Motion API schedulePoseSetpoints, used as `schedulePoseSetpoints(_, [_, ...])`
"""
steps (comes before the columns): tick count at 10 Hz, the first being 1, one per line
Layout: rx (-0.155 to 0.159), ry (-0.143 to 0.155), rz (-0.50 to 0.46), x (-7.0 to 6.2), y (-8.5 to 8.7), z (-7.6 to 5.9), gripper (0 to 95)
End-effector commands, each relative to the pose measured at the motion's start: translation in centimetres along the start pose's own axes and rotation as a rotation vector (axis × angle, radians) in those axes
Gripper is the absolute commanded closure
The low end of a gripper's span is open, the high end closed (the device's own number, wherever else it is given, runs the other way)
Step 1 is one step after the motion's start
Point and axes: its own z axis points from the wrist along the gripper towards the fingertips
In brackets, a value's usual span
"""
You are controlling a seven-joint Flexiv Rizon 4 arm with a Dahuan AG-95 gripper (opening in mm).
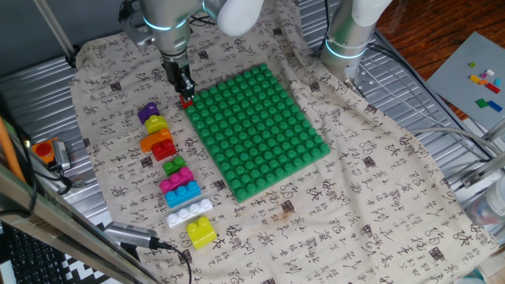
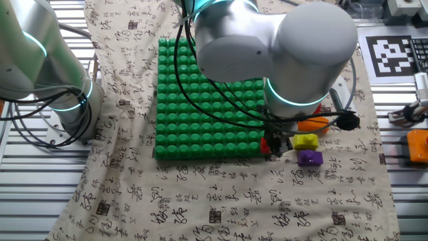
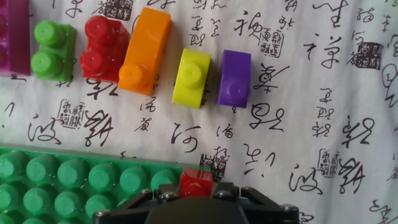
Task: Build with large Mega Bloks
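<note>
The hand (image 1: 186,96) grips a small red brick (image 3: 196,182) in the air near the corner of the green studded plate (image 1: 256,130); other bricks lie in a row on the patterned cloth (image 1: 371,181).

A pale cloth (image 1: 379,197) printed with black Chinese characters covers the desk (image 1: 442,102) of ribbed metal slats. Reddish wooden floor (image 1: 426,31) shows beyond. A black-and-white marker (image 2: 398,50) lies nearby.

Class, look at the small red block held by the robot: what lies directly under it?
The red block is held up near the green baseplate corner; directly under it is only air.
</note>
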Motion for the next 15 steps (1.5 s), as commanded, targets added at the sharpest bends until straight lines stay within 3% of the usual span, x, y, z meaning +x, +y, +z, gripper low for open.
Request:
schedulePoseSetpoints(1, [-0.003, 0.013, -0.025, -1.6, -1.1, -2.0, 57.0])
schedulePoseSetpoints(4, [-0.001, 0.015, -0.034, -4.4, -3.2, -2.1, 57.0])
schedulePoseSetpoints(6, [-0.001, 0.010, -0.026, -6.4, -4.0, -1.0, 57.0])
schedulePoseSetpoints(8, [0.002, 0.006, -0.015, -7.3, -4.0, 0.0, 57.0])
schedulePoseSetpoints(9, [-0.001, 0.011, 0.007, -7.5, -3.9, 0.6, 57.0])
schedulePoseSetpoints(13, [0.000, 0.014, 0.002, -7.5, -3.8, 0.6, 57.0])
schedulePoseSetpoints(15, [-0.005, 0.041, 0.038, -7.5, -3.8, 0.6, 57.0])
